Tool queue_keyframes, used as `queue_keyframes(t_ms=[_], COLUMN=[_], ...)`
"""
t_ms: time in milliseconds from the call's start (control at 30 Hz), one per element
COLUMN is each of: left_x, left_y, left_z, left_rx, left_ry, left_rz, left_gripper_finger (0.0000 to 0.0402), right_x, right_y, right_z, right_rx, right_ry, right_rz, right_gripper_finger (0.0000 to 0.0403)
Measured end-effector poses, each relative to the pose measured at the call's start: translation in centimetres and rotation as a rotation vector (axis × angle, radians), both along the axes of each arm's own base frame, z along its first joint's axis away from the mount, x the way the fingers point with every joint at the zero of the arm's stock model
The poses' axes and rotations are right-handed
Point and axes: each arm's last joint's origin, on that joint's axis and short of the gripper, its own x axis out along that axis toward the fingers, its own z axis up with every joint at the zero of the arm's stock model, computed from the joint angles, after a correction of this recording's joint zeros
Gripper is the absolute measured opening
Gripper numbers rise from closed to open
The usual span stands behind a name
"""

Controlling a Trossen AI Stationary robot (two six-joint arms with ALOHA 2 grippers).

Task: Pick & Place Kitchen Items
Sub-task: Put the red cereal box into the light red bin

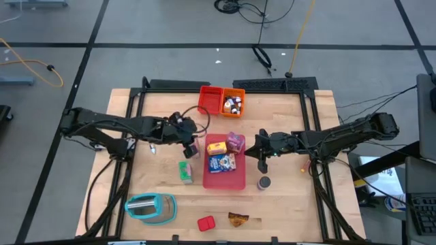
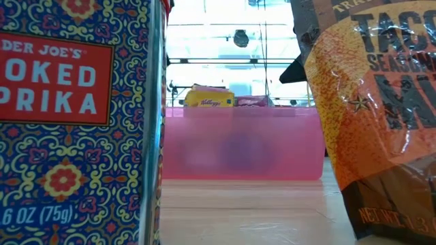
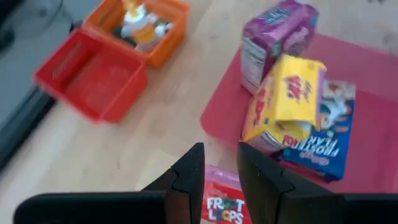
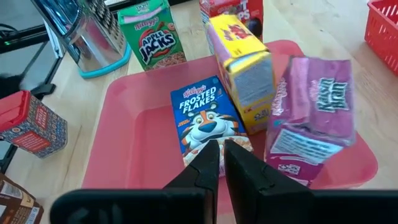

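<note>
My left gripper hangs left of the pink-red tray, part open above a red Froot Loops box. In the tray, a blue Frosted Flakes box lies flat, a yellow box leans across it, and a purple-pink box sits beside them. A green Apple Jacks box lies on the table left of the tray. My right gripper is shut and touches nothing, at the tray's right side, pointing over the Frosted Flakes box. A grey can stands just below it. The red Froot Loops box is beyond my left gripper's two fingers, not held. The fingers slant down from the table's left. The gripper hides the box's lower end, so I cannot tell whether it is clear of the table.
A red bin and an orange bin with small bottles stand at the far edge. A teal-based grater, a paprika tin and a taco seasoning packet lie near the front edge.
</note>
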Motion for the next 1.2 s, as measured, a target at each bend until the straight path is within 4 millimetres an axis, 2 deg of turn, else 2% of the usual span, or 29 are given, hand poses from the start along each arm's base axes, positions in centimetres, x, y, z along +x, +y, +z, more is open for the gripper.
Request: queue_keyframes(t_ms=[167,300,667,1000,1200], left_x=[-1.2,-1.7,-1.4,-0.5,-0.6], left_y=[0.2,0.3,0.2,0.1,0.1], left_z=[-0.9,-1.3,-1.5,-3.1,-3.3], left_rx=[-0.154,-0.195,-0.247,-0.25,-0.24], left_ry=[0.08,0.119,0.104,0.187,0.206], left_rz=[0.172,0.259,0.284,0.281,0.285], left_gripper_finger=[0.0093,0.0093,0.0093,0.0093,0.0093], right_x=[-0.1,-0.1,-0.1,0.0,0.0], right_y=[0.0,0.0,0.0,0.0,0.0], right_z=[-0.4,-0.3,-0.3,-0.2,-0.2], right_rx=[0.01,0.013,0.01,0.006,-0.011], right_ry=[-0.054,-0.078,-0.086,-0.088,-0.089], right_rz=[0.0,0.0,0.003,0.005,0.014], right_gripper_finger=[0.0018,0.0018,0.0018,0.0018,0.0018])
